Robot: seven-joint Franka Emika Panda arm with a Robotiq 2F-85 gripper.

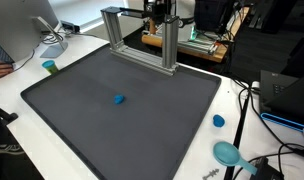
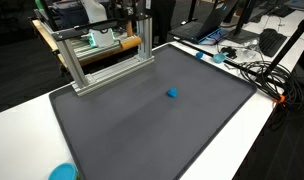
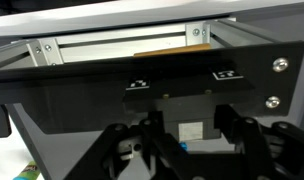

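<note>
A small blue object (image 1: 118, 99) (image 2: 172, 93) lies alone on the dark grey mat (image 1: 162, 130) (image 2: 142, 130). An aluminium frame (image 1: 142, 45) (image 2: 102, 50) stands at the mat's back edge. The white arm (image 1: 162, 12) (image 2: 142, 15) rises behind that frame, and its gripper is hard to make out there. In the wrist view my gripper (image 3: 189, 128) points toward the frame (image 3: 122, 48), and its two dark fingers (image 3: 147, 135) stand part-way closed, most likely on something. A speck of blue (image 3: 182, 147) shows low in the gap, well away from the fingers.
A teal cup (image 1: 50, 67) and a monitor (image 1: 27, 30) sit off one side of the mat. A blue cap (image 1: 219, 120), a teal dish (image 1: 228, 152) and cables (image 1: 247, 100) lie off the other. A black panel with two markers (image 3: 142, 85) faces the wrist camera.
</note>
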